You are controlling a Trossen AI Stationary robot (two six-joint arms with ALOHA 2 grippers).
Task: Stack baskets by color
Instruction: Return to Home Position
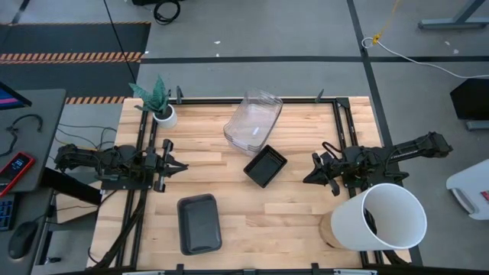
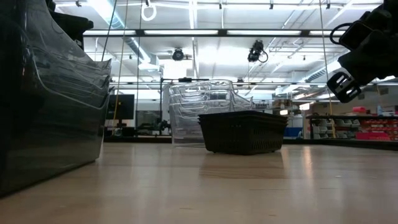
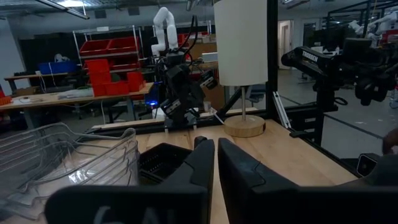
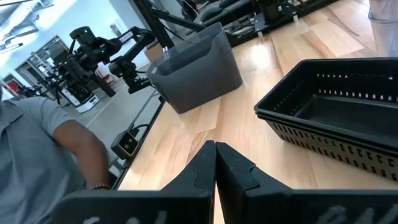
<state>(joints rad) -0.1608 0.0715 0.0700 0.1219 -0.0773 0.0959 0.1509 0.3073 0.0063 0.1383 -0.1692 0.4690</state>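
Three stacks of baskets rest by their bottoms on the wooden table. The clear nested baskets (image 1: 252, 122) (image 2: 202, 112) (image 3: 68, 162) stand toward the far edge. The black slotted baskets (image 1: 265, 166) (image 2: 242, 132) (image 4: 336, 124) sit mid-table. The smoky grey baskets (image 1: 199, 223) (image 2: 50, 106) (image 4: 196, 71) sit near the front edge. My left gripper (image 1: 177, 165) (image 3: 216, 143) hovers shut at the table's left side, pointing at the black baskets. My right gripper (image 1: 309, 172) (image 4: 216, 145) hovers shut at the right side, close to the black baskets. Neither touches anything.
A big white lamp (image 1: 386, 218) (image 3: 242, 43) stands on a wooden disc at the near right corner. A small white plant pot (image 1: 162, 114) sits at the far left corner. Black frame rails (image 1: 344, 122) run along the table's sides. A person's arm (image 4: 50, 143) shows beyond the front edge.
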